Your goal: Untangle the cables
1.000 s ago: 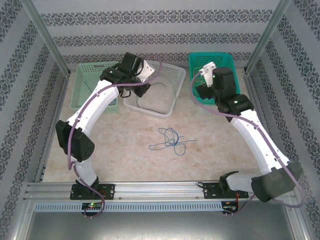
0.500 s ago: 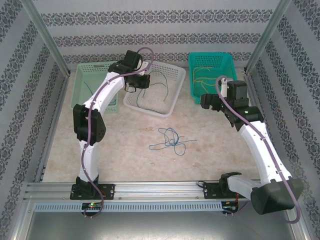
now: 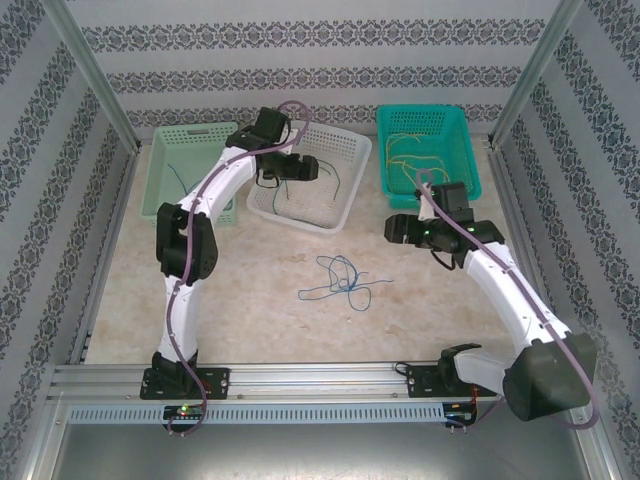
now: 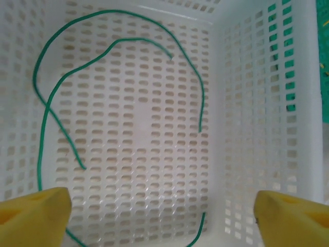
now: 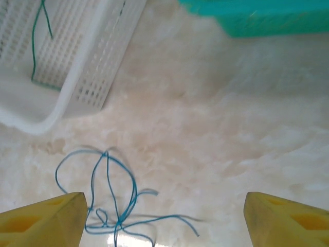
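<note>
From above, three baskets were counted along the far side of the table (image 3: 250, 310): one pale green basket (image 3: 160, 135), one white basket (image 3: 350, 180) and one teal basket (image 3: 470, 170). One tangle of blue cables (image 3: 340, 280) lay on the bare table between the two arms. The left gripper (image 3: 303, 168) was held over the white basket, and the right gripper (image 3: 397, 228) was just in front of the teal one.

In the left wrist view, two yellow fingertips (image 4: 36, 216) were spread wide with nothing clasped. Two long green cables (image 4: 201, 103) were counted on the white basket's floor, and a third green end was seen at the lower edge.

In the right wrist view, two fingertips were likewise parted and empty above the blue tangle. Its strands could not be counted.
</note>
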You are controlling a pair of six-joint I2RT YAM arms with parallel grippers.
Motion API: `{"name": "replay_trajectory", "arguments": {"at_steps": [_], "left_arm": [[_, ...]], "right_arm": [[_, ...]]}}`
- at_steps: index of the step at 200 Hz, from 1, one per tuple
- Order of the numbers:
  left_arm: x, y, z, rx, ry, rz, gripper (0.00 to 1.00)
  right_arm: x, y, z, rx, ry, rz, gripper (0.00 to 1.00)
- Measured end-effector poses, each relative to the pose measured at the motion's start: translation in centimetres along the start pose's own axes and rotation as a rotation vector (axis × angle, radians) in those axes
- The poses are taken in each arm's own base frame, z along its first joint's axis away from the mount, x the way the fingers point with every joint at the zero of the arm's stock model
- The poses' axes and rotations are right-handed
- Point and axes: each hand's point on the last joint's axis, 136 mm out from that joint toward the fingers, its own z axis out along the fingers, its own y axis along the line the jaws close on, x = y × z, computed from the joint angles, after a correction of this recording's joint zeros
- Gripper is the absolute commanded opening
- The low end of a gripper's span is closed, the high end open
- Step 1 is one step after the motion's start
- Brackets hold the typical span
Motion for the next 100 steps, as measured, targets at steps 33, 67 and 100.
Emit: {"name": "replay_trajectory", "arguments": {"at_steps": [33, 67, 100], "left_arm": [[1.3, -1.1, -3.3, -0.019, -0.047, 0.043, 1.00], [5.5, -3.1, -6.8, 0.024, -0.056, 0.066, 0.91], [13.4, -2.7, -5.0, 0.058, 0.066, -0.005, 0.88]], "right_arm": [[2.9, 2.8, 3.0, -0.037, 0.127, -0.047, 0.73], [4.8, 3.9, 5.1, -0.061, 0.187, -0.029, 0.64], [5.6, 5.5, 6.0, -0.093, 0.196, -0.074, 0.67]]}}
